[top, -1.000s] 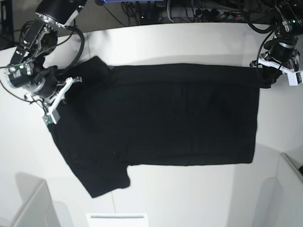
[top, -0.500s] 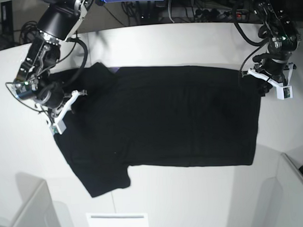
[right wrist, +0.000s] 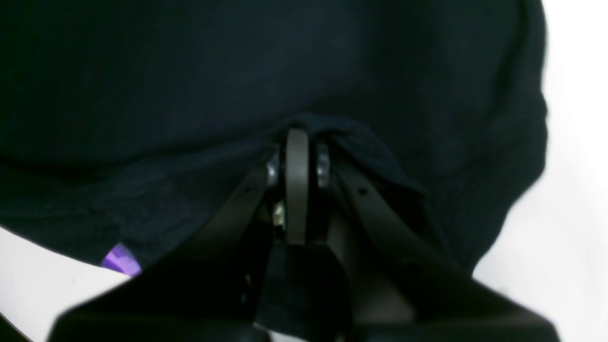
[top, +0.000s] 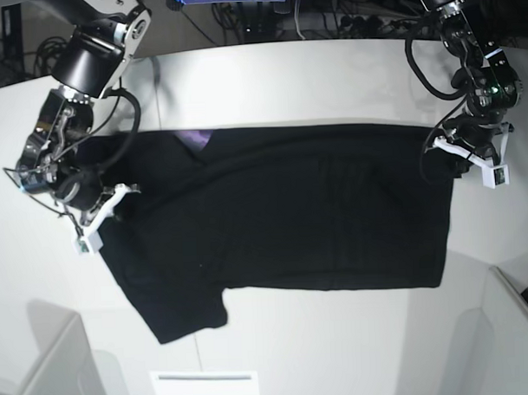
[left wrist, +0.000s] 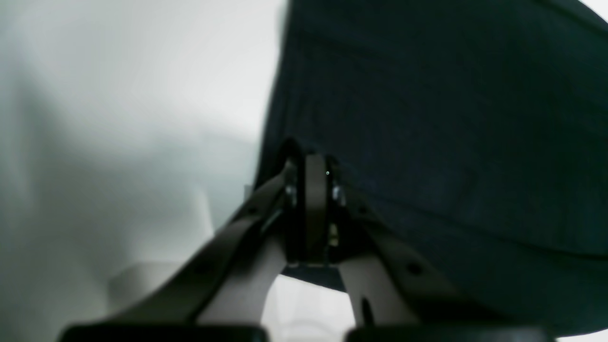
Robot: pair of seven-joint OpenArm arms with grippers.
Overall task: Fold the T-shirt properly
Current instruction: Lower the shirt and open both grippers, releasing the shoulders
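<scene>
Both of my grippers were clamped down tight on cloth: my left gripper (top: 449,152) had its jaws pinched together on the far corner of the hem, and my right gripper (top: 117,203) had its jaws closed on a bunched fold of fabric at the shoulder end, near the sleeve. What I held in each was the T-shirt (top: 282,214), black, lying plain side up on the white table (top: 329,74), with its far long edge raised between my two grips. A sliver of purple print (top: 195,137) showed under that lifted edge near the collar, and my right wrist view caught the same purple (right wrist: 118,259) peeking beneath the cloth. I judged I was lowering the far edge toward the table. The next move, as I read it, called for both grippers to open together and let the edge fall at the far side. The shirt's long axis ran across the base view, collar and sleeves toward my right arm, hem toward my left; the free sleeve (top: 186,313) stuck out at the near side.
</scene>
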